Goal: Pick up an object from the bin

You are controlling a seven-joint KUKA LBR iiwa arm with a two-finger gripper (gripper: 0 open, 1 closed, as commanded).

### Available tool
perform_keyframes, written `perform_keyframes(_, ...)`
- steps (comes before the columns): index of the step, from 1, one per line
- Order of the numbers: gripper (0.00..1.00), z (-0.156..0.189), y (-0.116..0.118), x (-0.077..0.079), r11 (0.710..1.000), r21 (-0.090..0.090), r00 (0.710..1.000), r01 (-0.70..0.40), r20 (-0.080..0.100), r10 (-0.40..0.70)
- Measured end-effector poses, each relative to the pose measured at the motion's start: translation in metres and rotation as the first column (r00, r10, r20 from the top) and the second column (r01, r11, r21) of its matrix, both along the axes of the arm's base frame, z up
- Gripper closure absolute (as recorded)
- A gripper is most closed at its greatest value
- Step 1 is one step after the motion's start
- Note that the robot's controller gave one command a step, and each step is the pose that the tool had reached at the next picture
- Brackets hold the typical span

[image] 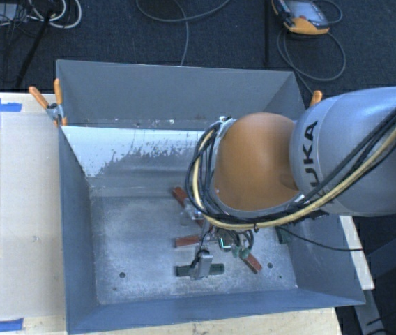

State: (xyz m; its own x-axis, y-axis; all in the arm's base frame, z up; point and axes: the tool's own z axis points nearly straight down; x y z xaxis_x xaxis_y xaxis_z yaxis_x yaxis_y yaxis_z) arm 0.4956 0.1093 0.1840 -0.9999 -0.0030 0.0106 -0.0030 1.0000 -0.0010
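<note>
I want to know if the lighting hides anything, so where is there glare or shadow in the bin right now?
Camera view: a pale band of glare runs along the back wall. The bin floor is lit evenly, with no hard shadows. The floor looks darker just under the arm's orange cover, which also hides the floor behind it. The gripper reads as a dark shape beside a reddish-brown stick.

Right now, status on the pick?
Gripper low, over dark grey block near bin front. Brown sticks close either side.
</note>
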Motion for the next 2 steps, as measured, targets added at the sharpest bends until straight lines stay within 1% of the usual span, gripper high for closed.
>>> perform_keyframes(1,0.00,-0.115,-0.012,-0.004,0.988,0.002,0.988,-0.156,0.015,0.156)
perform_keyframes(2,0.00,-0.114,-0.058,0.021,0.734,0.000,0.734,-0.679,0.014,0.679)
